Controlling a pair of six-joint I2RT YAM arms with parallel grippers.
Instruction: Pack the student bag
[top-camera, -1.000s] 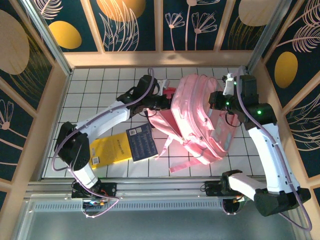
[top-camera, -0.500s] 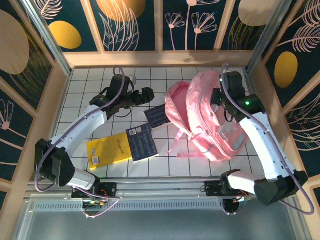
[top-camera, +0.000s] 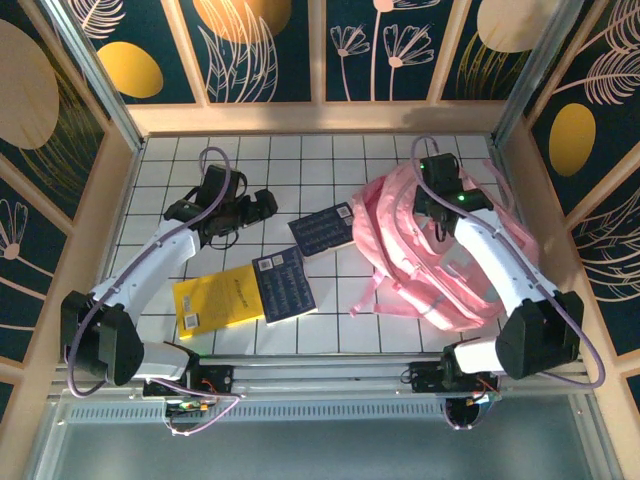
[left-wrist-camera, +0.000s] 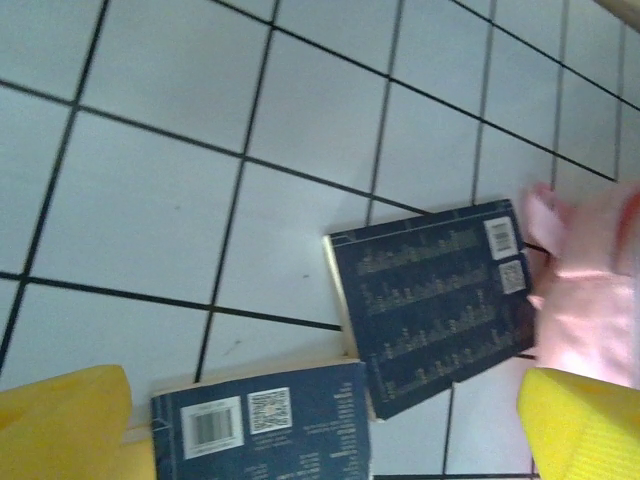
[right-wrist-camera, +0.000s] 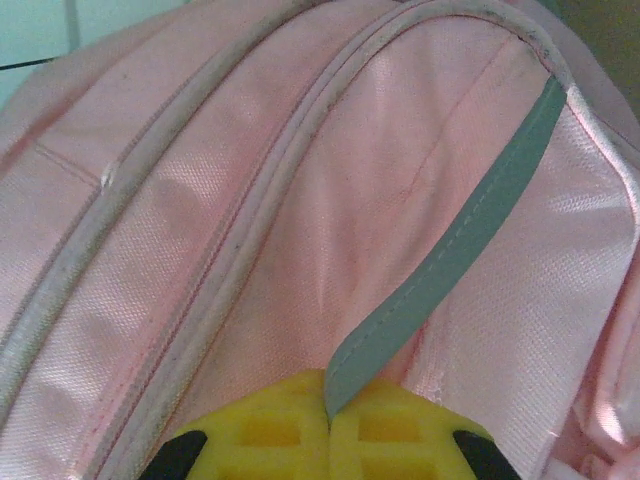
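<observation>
The student bag (top-camera: 445, 265) lay on the right side of the white tiled table (top-camera: 180, 160), its long axis running from far-left to near-right. Up at its far end was the right gripper (top-camera: 432, 200), jaws squeezed together on the grey-green strap (right-wrist-camera: 455, 265). The wrist view showed that strap pinched between the yellow fingers (right-wrist-camera: 270, 435).

Over on the left, the left gripper (top-camera: 267, 204) hovered with its jaws spread wide and nothing between them, pointing rightward. Just to its right lay the dark blue book (top-camera: 322, 229), flat on the tiles. Its long axis ran left to right with a slight tilt toward the far side, and its right end sat just beside the bag's left flank. From the left wrist it looked to be touching pink fabric, though blur made that hard to call.

So the left arm was plainly the nearer one to that book, and the bag lay beyond it on the same line. A second dark blue book (top-camera: 285, 285) sat nearer, overlapping a yellow book (top-camera: 212, 302).

My read was that the next move would be a pick on the book ahead, gripped across its short side, then a short carry right to the bag. Which way the bag's opening faced, I couldn't tell.
</observation>
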